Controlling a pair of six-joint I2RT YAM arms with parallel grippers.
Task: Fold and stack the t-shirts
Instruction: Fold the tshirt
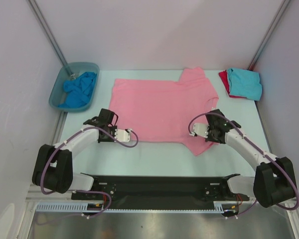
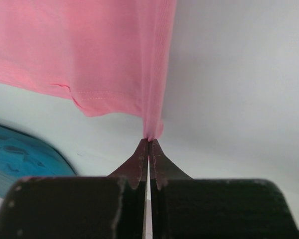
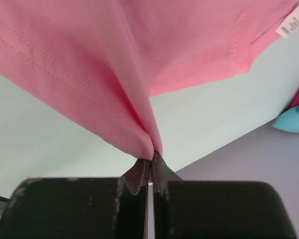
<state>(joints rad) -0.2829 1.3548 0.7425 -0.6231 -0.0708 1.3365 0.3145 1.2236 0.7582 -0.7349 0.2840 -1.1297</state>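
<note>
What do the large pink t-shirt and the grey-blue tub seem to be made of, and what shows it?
Large pink t-shirt: soft matte cloth, probably cotton knit; it drapes, with stitched hems. Grey-blue tub: probably plastic; smooth, rigid, translucent walls.

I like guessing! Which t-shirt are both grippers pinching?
The big pink t-shirt, spread mid-table. The blue one lies in the tub; the turquoise one and red one sit stacked far right.

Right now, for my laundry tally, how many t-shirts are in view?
4: pink tee spread mid-table; blue tee crumpled in the tub, rear left; turquoise tee folded atop red tee, rear right. Others may hide beneath them.
</note>
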